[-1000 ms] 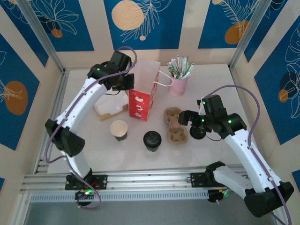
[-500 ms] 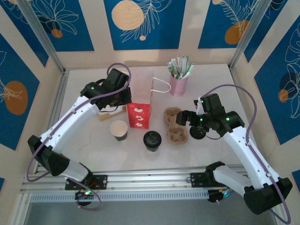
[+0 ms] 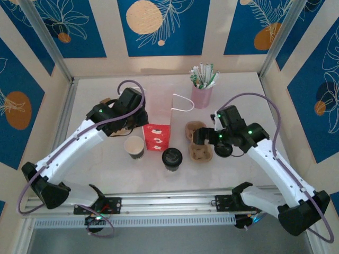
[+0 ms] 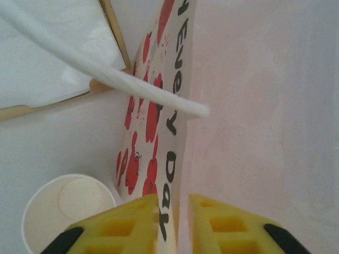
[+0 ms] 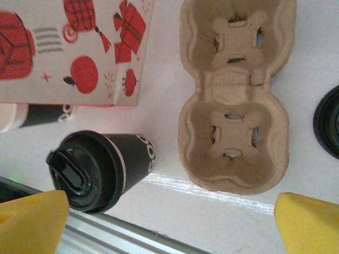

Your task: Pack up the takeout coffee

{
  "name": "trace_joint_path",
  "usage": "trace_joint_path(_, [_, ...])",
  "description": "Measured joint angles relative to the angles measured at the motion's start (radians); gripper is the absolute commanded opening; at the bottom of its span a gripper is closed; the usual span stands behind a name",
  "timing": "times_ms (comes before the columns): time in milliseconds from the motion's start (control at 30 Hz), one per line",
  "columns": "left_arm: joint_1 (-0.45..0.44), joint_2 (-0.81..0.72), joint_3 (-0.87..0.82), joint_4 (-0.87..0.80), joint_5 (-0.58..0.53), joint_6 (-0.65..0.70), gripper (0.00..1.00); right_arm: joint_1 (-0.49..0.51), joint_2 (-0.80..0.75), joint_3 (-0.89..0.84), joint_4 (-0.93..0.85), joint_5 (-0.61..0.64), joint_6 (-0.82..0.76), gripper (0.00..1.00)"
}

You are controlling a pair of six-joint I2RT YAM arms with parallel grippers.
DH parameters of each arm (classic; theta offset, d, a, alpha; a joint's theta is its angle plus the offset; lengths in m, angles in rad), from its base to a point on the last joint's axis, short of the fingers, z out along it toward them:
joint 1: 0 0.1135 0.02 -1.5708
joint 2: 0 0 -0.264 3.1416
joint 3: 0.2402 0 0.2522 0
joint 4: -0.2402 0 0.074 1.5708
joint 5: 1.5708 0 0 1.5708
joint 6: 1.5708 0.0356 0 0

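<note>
At my far left, the left wrist camera gives me a white sheet (image 4: pixel 47 58) with a tan border, lying flat on the table (image 3: pixel 238 95). Next comes an open paper cup (image 3: pixel 134 146), upright and lidless, its cream inside empty.

The left gripper (image 4: pixel 173 203) sits at the top rim of the gift bag (image 3: pixel 158 136), one yellow finger outside the printed wall and the other inside. The fingers stand a little apart with the paper passing through the narrow gap. I cannot tell whether either pad touches it. The bag stands upright with its mouth open and its white handle (image 3: pixel 183 103) sticking out to the right. The stretch of its inside that I see holds nothing.

Just in front of the bag and a little to its right, the takeout coffee (image 3: pixel 171 157) stands upright on the bare table with its lid on. It is between the paper cup and the cup carrier (image 3: pixel 198 142), outside both bag and carrier. The carrier lies just beside the coffee, both wells empty.

At the back, a pink cup (image 3: pixel 202 97) holds a bundle of white-and-green sticks (image 3: pixel 204 75). The right gripper (image 5: pixel 172 225) hangs over the carrier's near end, fingers spread wide, gripping nothing. A loose black lid (image 3: pixel 222 150) lies flat just right of the carrier.
</note>
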Motion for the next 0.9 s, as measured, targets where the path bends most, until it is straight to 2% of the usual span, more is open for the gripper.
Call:
trace_joint_path(167, [0.000, -0.058, -0.044, 0.022, -0.004, -0.006, 0.49, 0.058, 0.072, 0.008, -0.019, 0.063, -0.021, 0.92])
trace_joint_path(300, [0.000, -0.112, -0.063, 0.039, -0.012, 0.008, 0.64, 0.067, 0.095, 0.009, -0.023, 0.101, -0.040, 0.85])
trace_joint_path(433, [0.000, -0.206, -0.115, 0.061, -0.022, 0.045, 0.75, 0.067, 0.142, 0.020, -0.023, 0.117, -0.058, 0.78])
trace_joint_path(600, [0.000, -0.364, -0.220, 0.106, -0.019, 0.116, 0.99, 0.063, 0.260, 0.046, -0.023, 0.142, -0.077, 0.71])
trace_joint_path(900, [-0.002, -0.622, -0.454, 0.193, 0.035, 0.207, 1.00, 0.019, 0.357, 0.098, -0.035, 0.173, -0.101, 0.62])
